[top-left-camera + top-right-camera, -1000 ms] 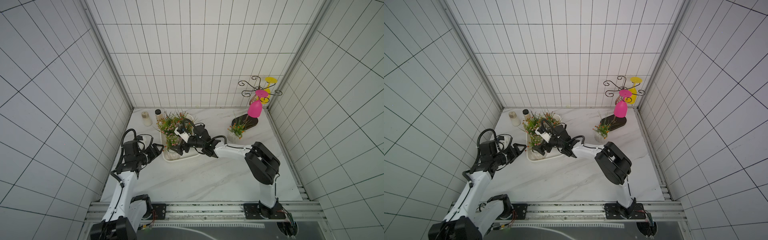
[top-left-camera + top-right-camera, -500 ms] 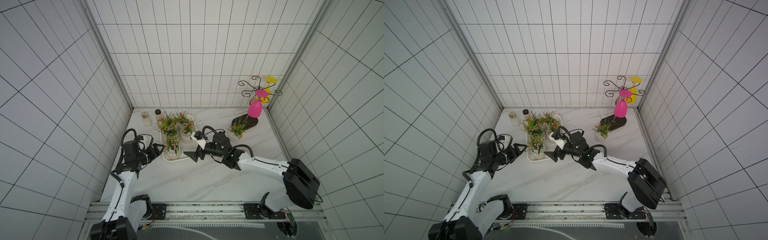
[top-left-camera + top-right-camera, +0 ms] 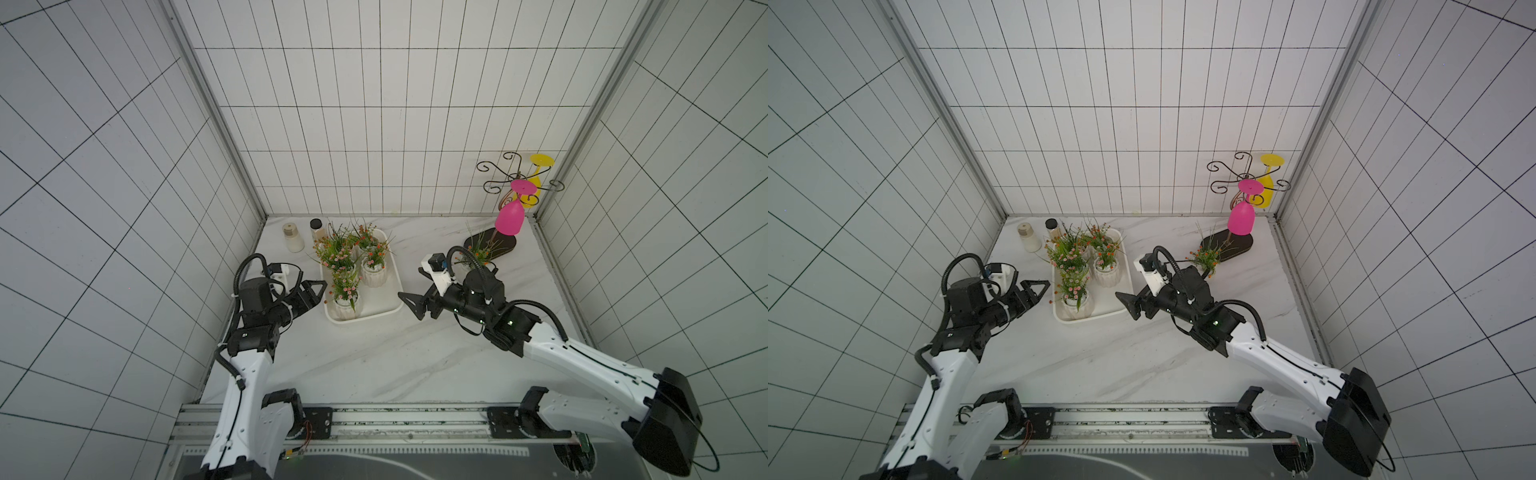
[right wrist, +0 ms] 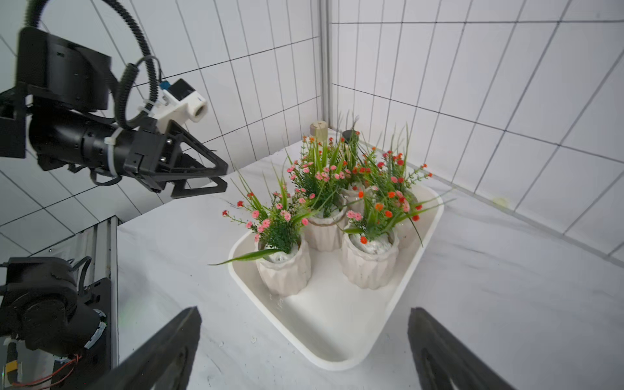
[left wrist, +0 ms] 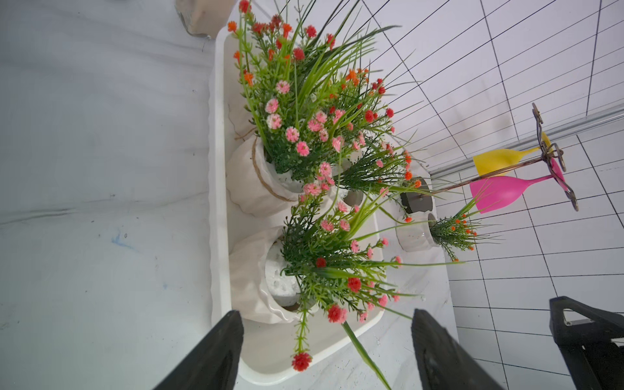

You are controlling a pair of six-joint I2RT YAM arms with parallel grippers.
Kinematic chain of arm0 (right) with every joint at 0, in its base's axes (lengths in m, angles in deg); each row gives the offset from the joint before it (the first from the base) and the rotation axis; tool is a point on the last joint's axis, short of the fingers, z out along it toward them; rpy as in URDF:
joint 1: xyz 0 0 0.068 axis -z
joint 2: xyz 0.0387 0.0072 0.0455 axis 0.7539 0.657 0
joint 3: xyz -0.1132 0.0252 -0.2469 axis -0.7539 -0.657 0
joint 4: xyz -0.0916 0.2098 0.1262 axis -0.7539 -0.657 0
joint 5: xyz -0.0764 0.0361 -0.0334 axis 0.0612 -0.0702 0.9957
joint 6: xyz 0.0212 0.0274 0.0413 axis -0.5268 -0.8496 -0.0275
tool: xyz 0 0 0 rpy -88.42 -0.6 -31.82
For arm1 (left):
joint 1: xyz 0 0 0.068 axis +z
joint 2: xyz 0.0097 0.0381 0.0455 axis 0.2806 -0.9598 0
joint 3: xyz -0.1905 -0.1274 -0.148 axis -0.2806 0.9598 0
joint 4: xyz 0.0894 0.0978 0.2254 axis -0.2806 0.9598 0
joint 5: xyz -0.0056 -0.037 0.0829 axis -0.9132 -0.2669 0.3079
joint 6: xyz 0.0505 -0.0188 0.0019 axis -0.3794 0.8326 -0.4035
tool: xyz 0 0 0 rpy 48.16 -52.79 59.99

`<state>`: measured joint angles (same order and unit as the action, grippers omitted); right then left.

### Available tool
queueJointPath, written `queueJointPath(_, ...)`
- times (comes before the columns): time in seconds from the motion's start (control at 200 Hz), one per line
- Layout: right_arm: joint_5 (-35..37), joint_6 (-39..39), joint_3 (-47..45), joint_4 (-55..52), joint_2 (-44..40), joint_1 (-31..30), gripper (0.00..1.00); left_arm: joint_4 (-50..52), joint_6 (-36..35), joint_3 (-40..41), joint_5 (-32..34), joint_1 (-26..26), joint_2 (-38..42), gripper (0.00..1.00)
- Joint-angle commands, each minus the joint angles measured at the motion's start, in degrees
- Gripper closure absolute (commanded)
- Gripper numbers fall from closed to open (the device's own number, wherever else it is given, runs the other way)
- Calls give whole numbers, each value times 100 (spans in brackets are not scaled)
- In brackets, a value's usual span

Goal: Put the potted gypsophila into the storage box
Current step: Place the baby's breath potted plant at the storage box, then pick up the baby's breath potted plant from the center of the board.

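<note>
i'm hovering my right pincer (image 3: pixel 411 306) spread and empty beside the storage box (image 3: pixel 384 301), likely because one potted gypsophila (image 3: pixel 1204 258) is standing outside it, by the dark rack base (image 3: pixel 505 243); my left pincer (image 3: pixel 318 293) is hanging spread too.

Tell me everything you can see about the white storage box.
The storage box is a shallow white tray, plastic-looking, with rounded corners and a low rim. It lies flat on the marble table, toward the back left. Several white potted plants stand upright inside; its near right corner is bare.
</note>
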<state>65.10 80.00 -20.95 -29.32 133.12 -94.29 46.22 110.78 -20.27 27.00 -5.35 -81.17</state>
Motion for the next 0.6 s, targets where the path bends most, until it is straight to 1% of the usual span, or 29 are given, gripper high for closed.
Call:
queueJointPath(0.0, 340, -480, -165, -983, -130, 276, 4, -143, -85, -211, 149, -228, 140, 22)
queueJointPath(0.105, 682, -701, -98, -1481, -221, 431, 4, -194, -164, -309, 494, -767, 213, 22)
queueJointPath(0.37, 1279, -1310, -10, -2518, -550, 924, 2, -261, -401, -661, 1635, -2473, 125, 22)
queueJointPath(0.595, 1448, -1593, 101, -3326, -562, 1558, 1, -317, -693, -907, 2134, -3429, -190, 22)
